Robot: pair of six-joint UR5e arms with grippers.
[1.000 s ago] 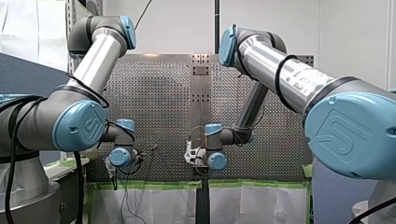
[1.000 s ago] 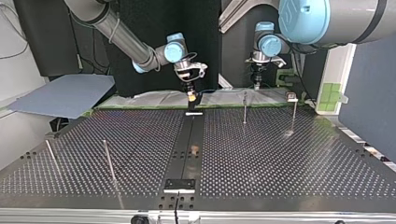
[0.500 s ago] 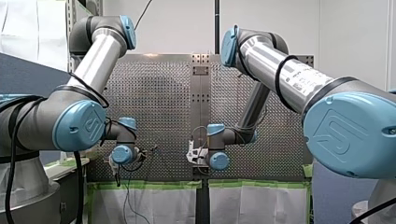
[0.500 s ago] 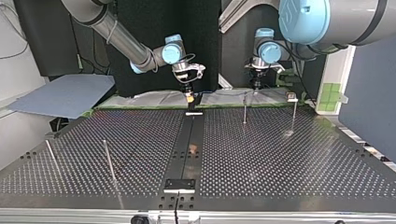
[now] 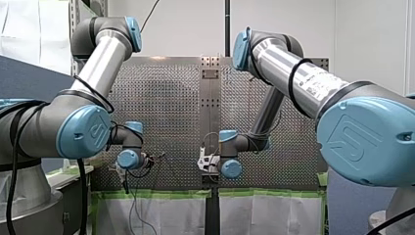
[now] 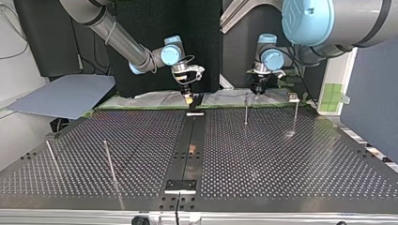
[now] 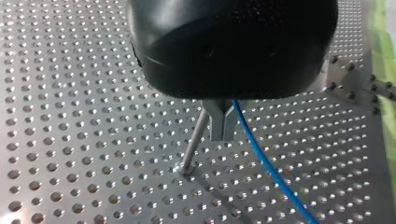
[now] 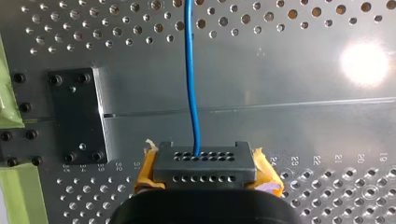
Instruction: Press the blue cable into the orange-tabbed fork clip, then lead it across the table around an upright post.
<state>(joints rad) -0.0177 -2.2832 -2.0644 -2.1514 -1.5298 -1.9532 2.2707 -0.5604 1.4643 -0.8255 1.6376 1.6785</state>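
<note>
Blue cable (image 8: pixel 191 84) – stretched straight over the surface (image 7: pixel 70 116), at the edge nearest the arms | right jaws closed on it | left jaws pressed together, cable just beside them, grip unclear | risk: cable snags the upright post (image 7: pixel 194 142) near the left jaws, or slips free under pull

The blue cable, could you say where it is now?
Left wrist view: the blue cable runs beside my left gripper, the upright post on the gripper's other side.
</note>
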